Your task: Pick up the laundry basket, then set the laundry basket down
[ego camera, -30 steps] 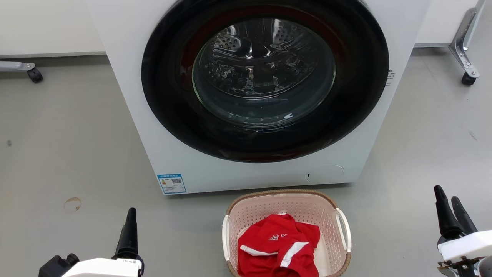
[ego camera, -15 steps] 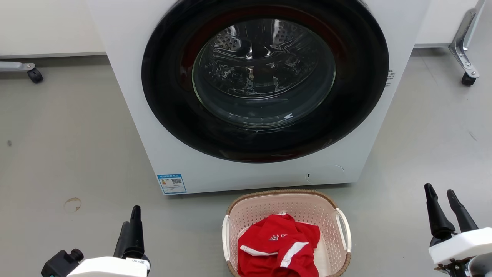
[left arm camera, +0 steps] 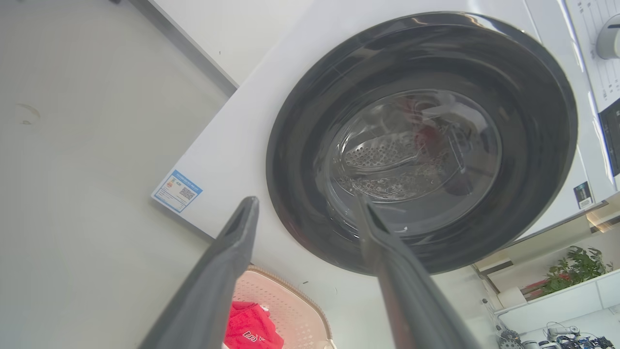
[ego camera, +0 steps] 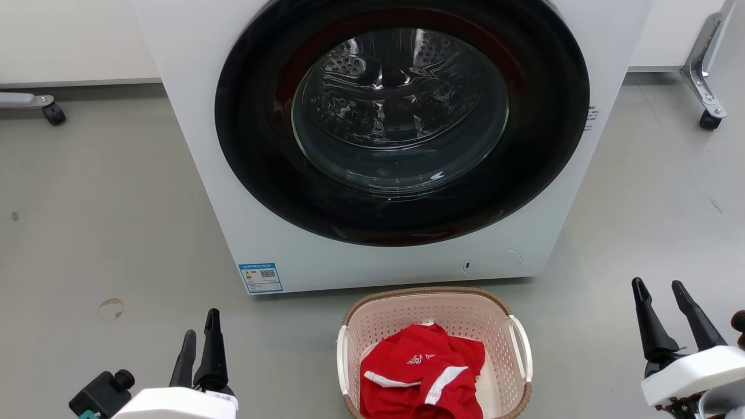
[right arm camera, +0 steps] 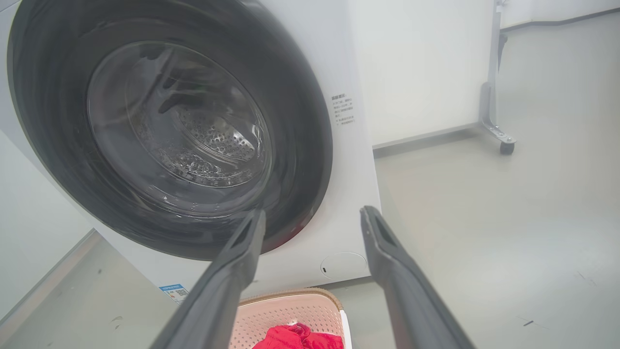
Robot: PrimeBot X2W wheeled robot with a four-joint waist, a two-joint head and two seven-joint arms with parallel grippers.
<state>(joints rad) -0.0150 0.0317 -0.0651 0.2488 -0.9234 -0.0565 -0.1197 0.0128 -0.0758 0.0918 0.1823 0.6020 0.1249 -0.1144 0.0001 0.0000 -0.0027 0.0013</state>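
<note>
Basket sits on the floor right by the washer, red shirt inside. Left hand and right hand are both spread, empty, either side of it.

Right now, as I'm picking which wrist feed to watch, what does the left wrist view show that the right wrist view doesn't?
The left wrist view has a knob on the washer and a potted plant on a shelf. The right wrist view has a wheeled stand leg and the washer's round hatch. Both have the washer door, the laundry basket holding a red shirt, the blue sticker, and their own open gripper: left gripper, right gripper.
</note>
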